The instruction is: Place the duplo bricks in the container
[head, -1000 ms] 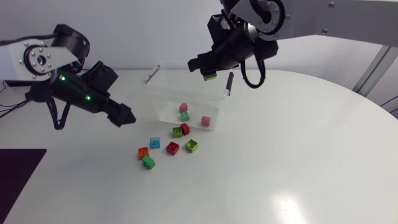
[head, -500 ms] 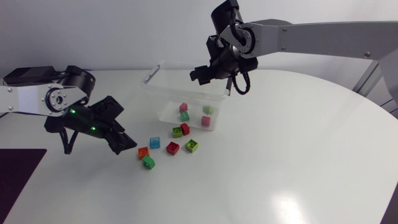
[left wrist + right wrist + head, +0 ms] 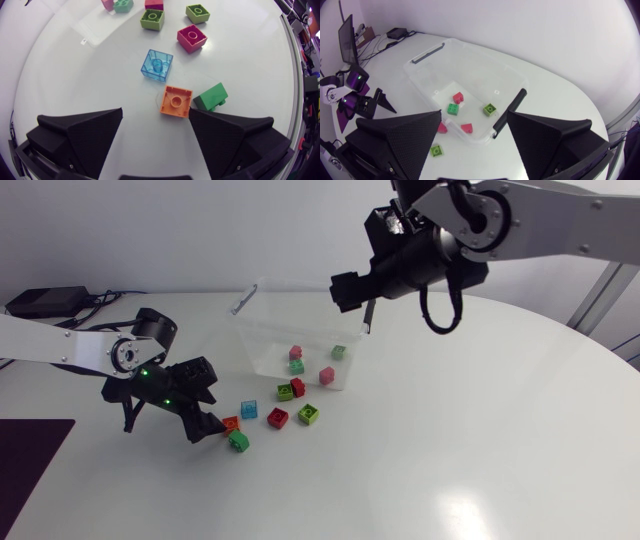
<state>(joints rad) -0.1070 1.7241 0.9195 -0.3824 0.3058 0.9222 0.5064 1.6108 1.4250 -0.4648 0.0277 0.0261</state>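
A clear plastic container (image 3: 262, 330) stands at the table's middle back, with two pink, one green and one lime duplo brick (image 3: 339, 352) inside. My right gripper (image 3: 345, 288) hangs open and empty above its right rim; under it the right wrist view shows the container (image 3: 427, 82). My left gripper (image 3: 207, 426) is low over the table, open, its fingers apart around nothing (image 3: 155, 120). An orange brick (image 3: 176, 101) lies just ahead of its fingertips, a green brick (image 3: 210, 97) beside that, and a clear blue brick (image 3: 157, 65) further ahead.
More loose bricks lie in front of the container: a red one (image 3: 278, 417), a lime one (image 3: 308, 414), and an olive and a red one (image 3: 297, 387) close to its front wall. Black clips (image 3: 369, 315) sit on the container's rim.
My right gripper opened and let a lime brick fall into the container, then shifted right. My left arm came down and right towards the orange brick.
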